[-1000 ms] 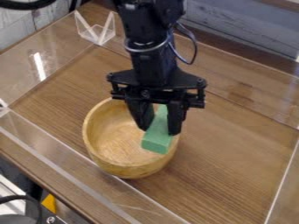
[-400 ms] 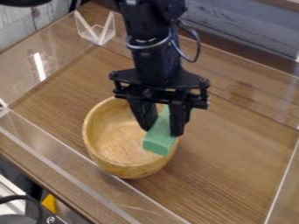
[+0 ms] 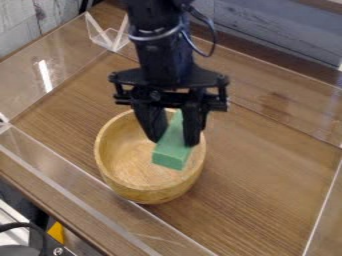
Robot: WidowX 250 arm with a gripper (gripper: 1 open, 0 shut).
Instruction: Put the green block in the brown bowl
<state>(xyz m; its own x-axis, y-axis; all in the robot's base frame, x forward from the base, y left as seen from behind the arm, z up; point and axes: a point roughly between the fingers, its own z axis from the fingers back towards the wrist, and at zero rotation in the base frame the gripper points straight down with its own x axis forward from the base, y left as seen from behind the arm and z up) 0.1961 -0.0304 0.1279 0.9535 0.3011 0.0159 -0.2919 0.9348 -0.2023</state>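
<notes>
The green block (image 3: 173,148) hangs tilted just under the gripper (image 3: 174,135), its upper end between the two dark fingers (image 3: 195,128) and its lower end above the brown bowl (image 3: 123,178), near the rim on the side below the hand. The fingers sit on either side of the block's upper end and appear to pinch it, partly spread to its width. The block's lower end is in plain view, clear of the bowl's floor and wall.

By my reading the task is nearly finished: the block is over the bowl, and what remains is lowering it in, letting go and lifting clear. The fingertips themselves are in view beside the block and blurred. Around the bowl lies the wooden table (image 3: 267,150), and beyond the arm a clear plastic piece (image 3: 111,37) stands
</notes>
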